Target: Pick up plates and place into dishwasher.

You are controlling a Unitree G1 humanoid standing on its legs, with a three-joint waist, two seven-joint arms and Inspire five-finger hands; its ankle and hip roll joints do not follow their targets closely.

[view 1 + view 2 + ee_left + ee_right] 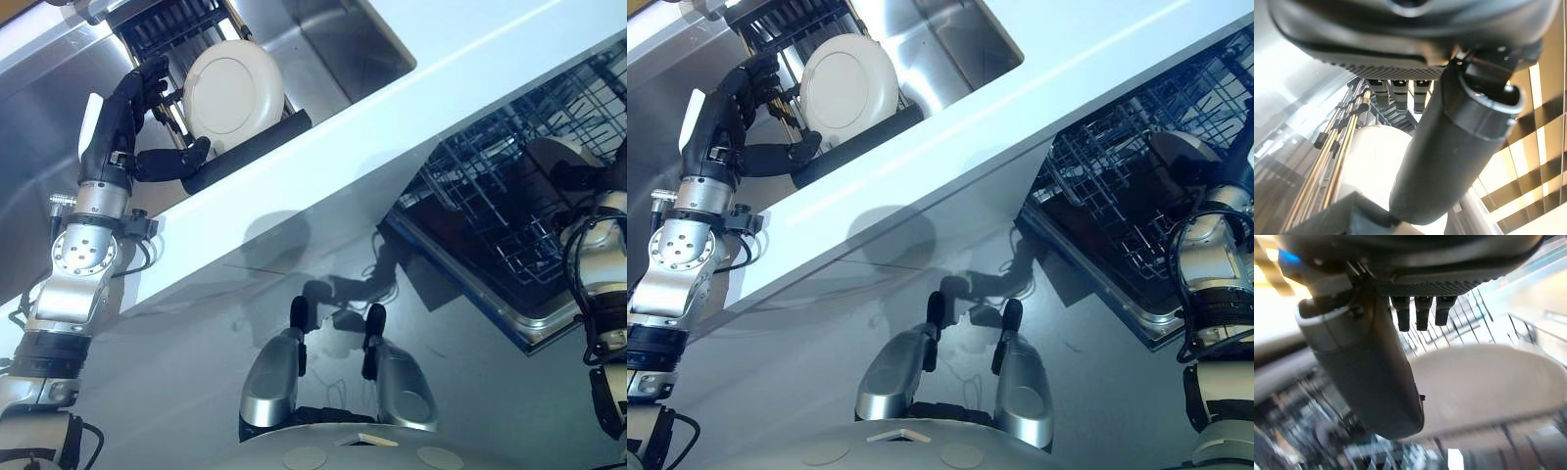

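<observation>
Landmark: the white counter, which crosses the head views diagonally.

Left of the counter, a metal sink holds a dark wire rack. One white plate lies flat on the rack, its face turned up, with a black roll lying along the counter's edge just below it.

The left hand is at the plate's left rim. Its fingers are curled at the rim on the rack side and its thumb reaches under the plate toward the roll. Whether the digits actually press the plate cannot be told from the head views. In the left wrist view the thumb lies across the plate's face, and the fingertips sit beyond the rim, against the rack bars.

Right of the counter, the open dishwasher's wire basket lies below the counter's edge. The right hand is over the basket with a second plate. In the right wrist view this plate sits between the thumb on one face and the fingertips beyond the far rim; the hand is opening around it, above the basket tines.
</observation>
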